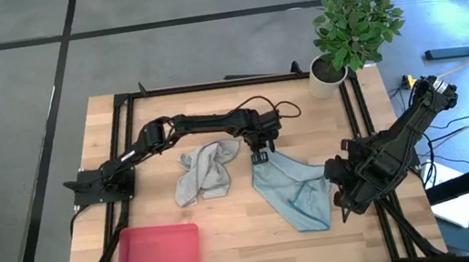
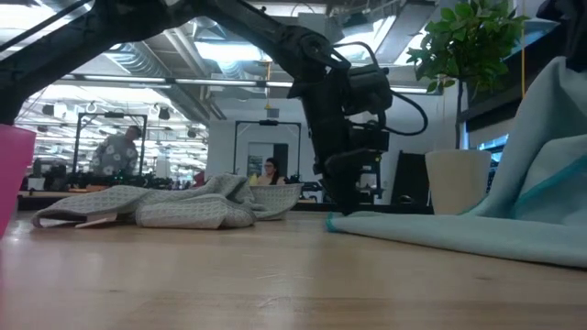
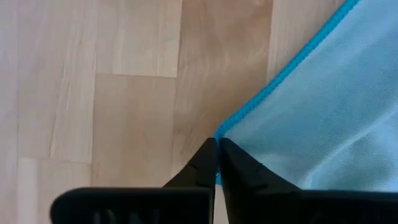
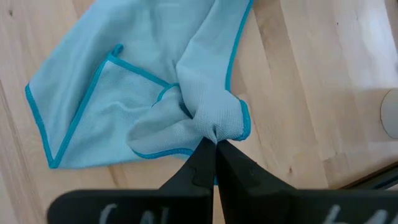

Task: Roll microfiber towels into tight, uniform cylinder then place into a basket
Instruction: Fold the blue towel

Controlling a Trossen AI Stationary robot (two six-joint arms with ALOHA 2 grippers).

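The left gripper (image 1: 259,157) is pinched closed on one corner of the pale blue-teal microfiber towel (image 1: 294,191), mid-table; the right gripper (image 4: 215,146) is clamped on a bunched corner of the same cloth (lifted at the table's right side); the crumpled light grey microfiber towel (image 1: 204,172) lies just left of it; the shallow pink-red plastic tray (image 1: 158,256) sits at the front-left of the wooden table (image 1: 230,233).

pink tray (image 2: 11,174) cut off at low view's edge, background people (image 2: 117,151) blurred
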